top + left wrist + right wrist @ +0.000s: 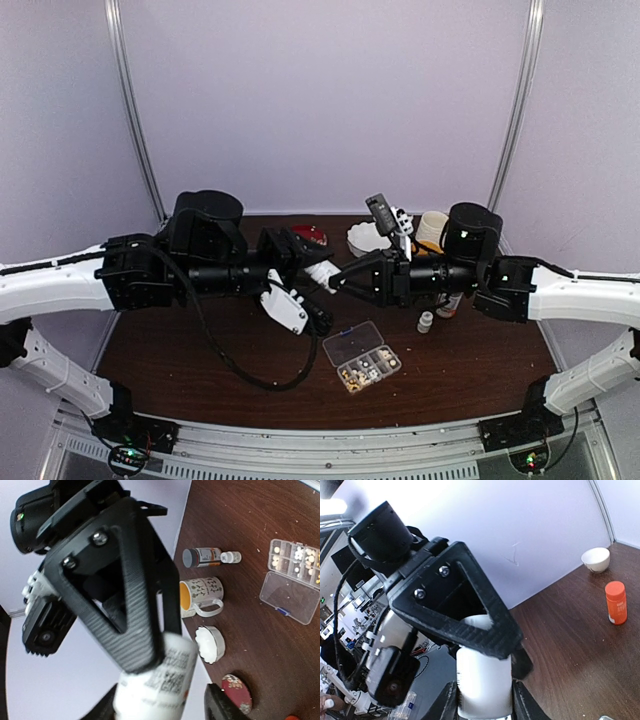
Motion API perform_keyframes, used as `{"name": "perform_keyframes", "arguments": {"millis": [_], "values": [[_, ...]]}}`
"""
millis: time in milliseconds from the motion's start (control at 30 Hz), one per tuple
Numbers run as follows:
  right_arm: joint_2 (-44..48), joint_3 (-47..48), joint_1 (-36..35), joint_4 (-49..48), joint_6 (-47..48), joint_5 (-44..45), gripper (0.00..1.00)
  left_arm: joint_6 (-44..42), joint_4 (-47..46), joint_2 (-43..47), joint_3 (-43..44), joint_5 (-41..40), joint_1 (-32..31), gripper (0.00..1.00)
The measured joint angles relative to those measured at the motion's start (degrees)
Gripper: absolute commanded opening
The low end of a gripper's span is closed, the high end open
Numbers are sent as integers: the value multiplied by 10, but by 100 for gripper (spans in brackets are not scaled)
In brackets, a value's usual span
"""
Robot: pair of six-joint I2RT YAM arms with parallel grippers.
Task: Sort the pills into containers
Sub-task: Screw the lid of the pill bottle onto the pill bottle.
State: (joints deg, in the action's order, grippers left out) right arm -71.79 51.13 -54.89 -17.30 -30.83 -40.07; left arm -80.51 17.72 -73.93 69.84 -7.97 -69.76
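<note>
Your right gripper [482,706] is closed part-way onto the white bottle [482,680], with both fingers against its sides, and it carries the bottle in the air above the table [200,350]. Your left gripper [156,709] sits around the bottle's other end with its jaws a little wider than the bottle. A sliver of wall shows beside one finger, so I judge that it grips nothing firmly. The pills [368,373] lie in the compartments of the pill organiser [352,346], which rests lid-open on the table nearer the arm bases, apart from both grippers. This looks like a mid-air handover or a cap twist, though I cannot tell which. Treat the right side as the only support, hold the bottle's axis steady, and seat the left fingers squarely before you loosen anything. Only the overhead camera shows the arms meeting nose to nose above the organiser. The left wrist camera shows the printed label, the gap and the mug [202,595]. The right wrist camera shows the firm finger contact and an upright orange bottle [616,602].
</note>
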Motion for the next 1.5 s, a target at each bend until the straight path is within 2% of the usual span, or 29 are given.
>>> {"name": "perform_keyframes", "arguments": {"millis": [100,133,400,567,767,900,1000,1100,1300,1367,1433,1500], "values": [[13,3,-6,-10,21,5,0,21,-28,-7,-7,-2,-6,95],[18,4,-7,-7,27,8,0,37,-28,-5,-8,0,-6,97],[72,22,-7,54,103,41,0,190,1,79,-16,18,17,97],[95,38,-7,104,179,73,0,374,-6,114,-15,21,18,98],[113,37,-26,150,303,137,0,648,41,83,34,34,19,97],[120,37,-38,159,370,181,0,819,72,53,88,110,45,98],[120,37,-46,163,403,200,0,938,70,49,89,186,88,97],[119,37,-51,163,423,212,0,1015,63,44,85,239,109,98],[101,37,-85,169,472,246,0,1105,65,10,89,315,108,84],[96,38,-97,176,488,260,0,1122,69,-6,96,331,108,75],[91,39,-105,181,501,271,0,1136,71,-20,101,345,108,61],[87,42,-109,183,509,278,0,1148,73,-27,102,354,109,55]]}}
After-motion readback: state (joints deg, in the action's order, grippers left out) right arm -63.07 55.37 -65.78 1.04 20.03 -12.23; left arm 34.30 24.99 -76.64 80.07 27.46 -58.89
